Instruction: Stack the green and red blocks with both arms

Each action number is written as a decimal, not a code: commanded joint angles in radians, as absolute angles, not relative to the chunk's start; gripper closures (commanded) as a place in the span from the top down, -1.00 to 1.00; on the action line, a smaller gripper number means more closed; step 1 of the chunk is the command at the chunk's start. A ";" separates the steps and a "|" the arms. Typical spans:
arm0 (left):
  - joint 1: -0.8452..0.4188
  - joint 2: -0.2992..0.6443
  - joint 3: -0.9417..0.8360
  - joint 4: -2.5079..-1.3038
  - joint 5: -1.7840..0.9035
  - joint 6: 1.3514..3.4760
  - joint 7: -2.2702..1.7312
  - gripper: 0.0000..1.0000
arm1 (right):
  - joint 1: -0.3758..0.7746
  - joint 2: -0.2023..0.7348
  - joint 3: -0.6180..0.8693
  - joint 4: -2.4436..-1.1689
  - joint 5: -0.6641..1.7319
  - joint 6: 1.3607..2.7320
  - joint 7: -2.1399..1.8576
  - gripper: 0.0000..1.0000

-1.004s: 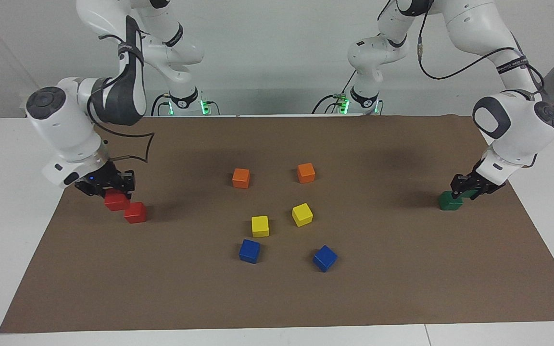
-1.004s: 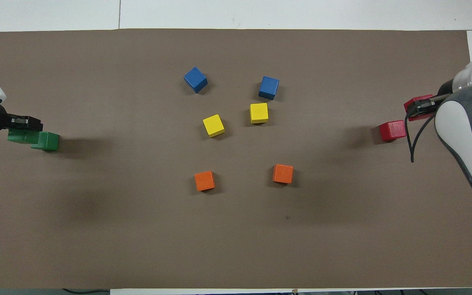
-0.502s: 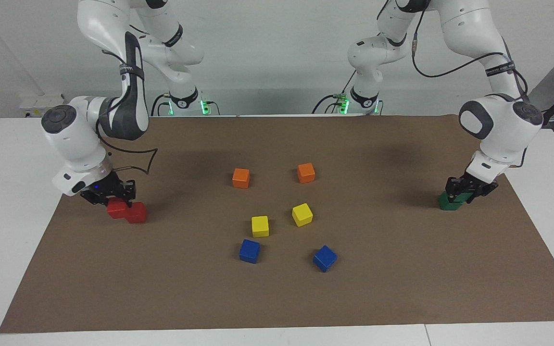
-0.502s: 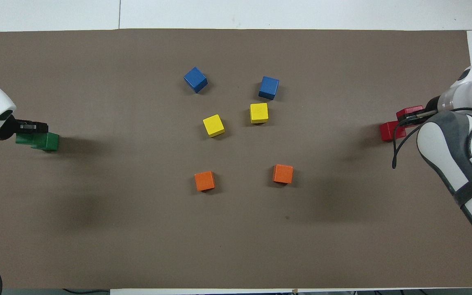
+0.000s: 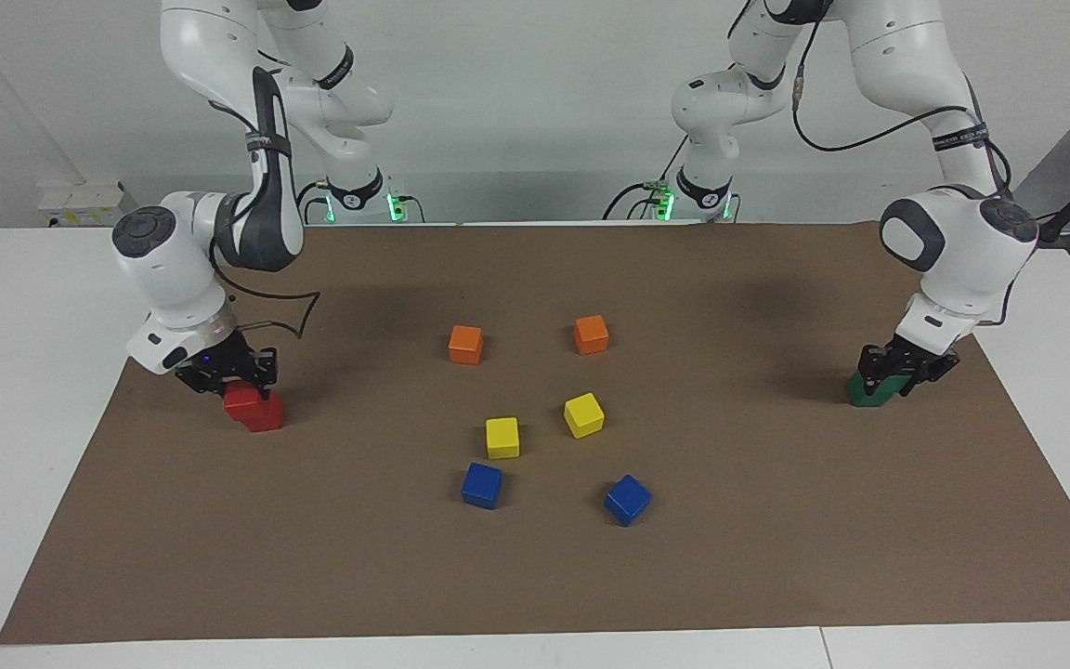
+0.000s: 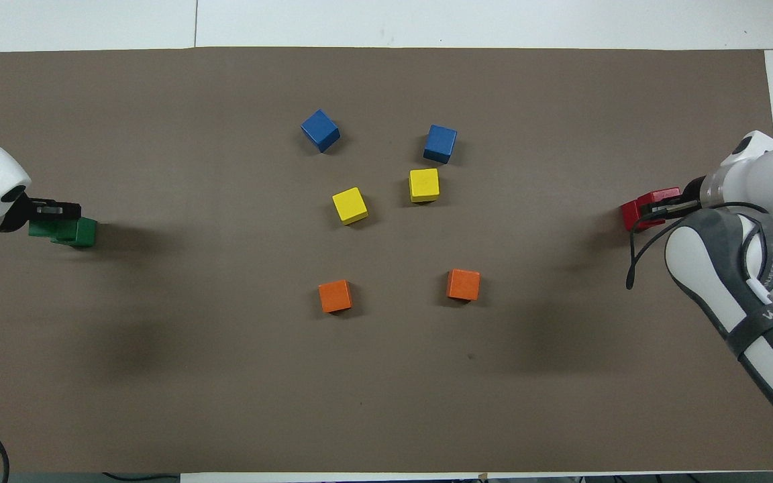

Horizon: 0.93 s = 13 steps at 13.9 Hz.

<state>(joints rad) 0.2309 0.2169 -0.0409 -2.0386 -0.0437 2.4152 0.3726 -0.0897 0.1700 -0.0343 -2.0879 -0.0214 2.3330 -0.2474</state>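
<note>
Blocks are meeting at both desk ends: right claw [image 5: 236, 386] gripping a red block [image 5: 240, 401], left claw [image 5: 897, 369] gripping a green block [image 5: 872, 390].

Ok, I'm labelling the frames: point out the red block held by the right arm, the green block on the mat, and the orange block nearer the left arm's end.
held red block [image 5: 240, 400], facing view, front face
resting green block [image 6: 82, 232], overhead view, top face
orange block [image 5: 591, 334], facing view, top face
</note>
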 commanded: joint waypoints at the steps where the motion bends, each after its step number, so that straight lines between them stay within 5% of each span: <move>1: 0.253 0.213 -0.046 -2.065 -0.066 2.454 0.437 -1.00 | -0.097 0.126 -0.029 -2.143 -0.017 2.350 -0.238 -1.00; 13: 0.245 0.256 -0.048 -2.057 -0.066 2.474 0.471 -1.00 | -0.094 0.132 -0.029 -2.157 -0.017 2.401 -0.232 -1.00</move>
<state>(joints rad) 0.2510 0.2300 -0.0508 -2.0432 -0.0440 2.4339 0.4407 -0.0896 0.1516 -0.0343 -2.1231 -0.0214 2.3761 -0.2472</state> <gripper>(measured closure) 0.449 0.449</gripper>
